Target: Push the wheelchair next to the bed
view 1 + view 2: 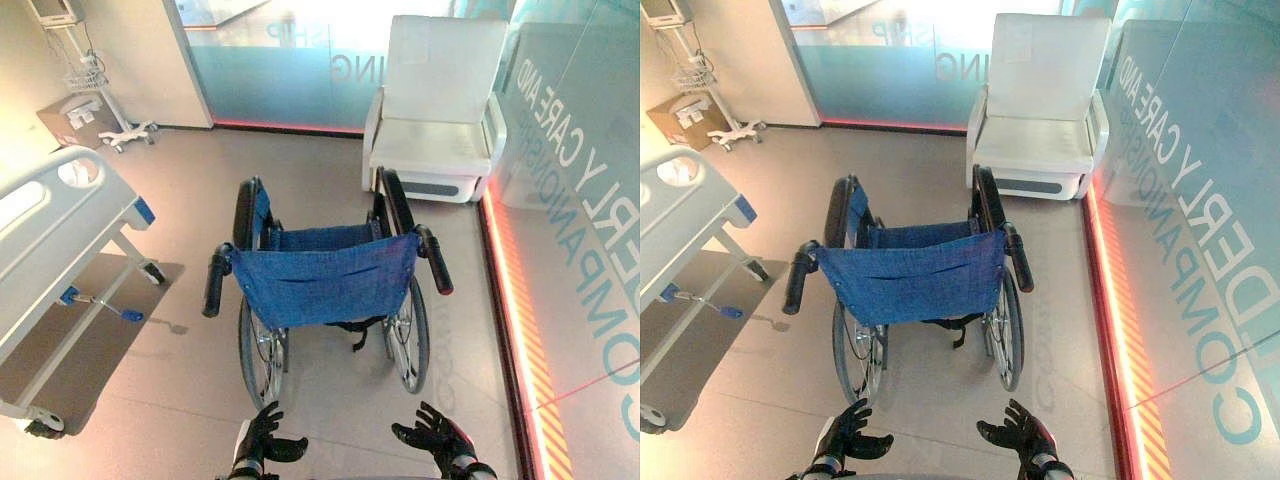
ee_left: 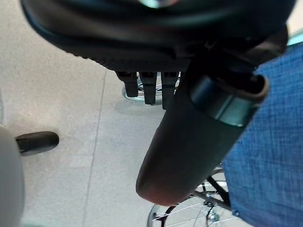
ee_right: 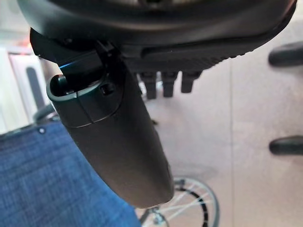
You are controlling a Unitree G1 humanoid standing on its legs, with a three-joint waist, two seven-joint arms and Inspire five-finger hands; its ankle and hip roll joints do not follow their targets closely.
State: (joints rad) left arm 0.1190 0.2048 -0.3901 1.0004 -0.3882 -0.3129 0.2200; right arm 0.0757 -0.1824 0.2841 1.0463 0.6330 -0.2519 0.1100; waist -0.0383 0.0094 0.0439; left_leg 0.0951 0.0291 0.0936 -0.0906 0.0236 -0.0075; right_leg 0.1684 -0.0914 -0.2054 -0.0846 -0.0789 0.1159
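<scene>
The wheelchair [image 1: 325, 290] stands ahead of both hands, bed [image 1: 60, 230] well left. Left hand [image 1: 262, 435] and right hand [image 1: 435, 436] are spread, empty. Rigid, free-rolling frame: take hold at left grip [image 1: 215, 281] and right grip [image 1: 435, 260].

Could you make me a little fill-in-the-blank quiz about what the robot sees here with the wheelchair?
1. The wheelchair has a seat back of ____ cloth.
2. The bed stands on the robot's ____ side.
3. Beyond the wheelchair stands a ____ armchair.
4. The left hand and the right hand are both ____, holding nothing, short of the push handles.

Missing words: blue; left; white; open
</scene>
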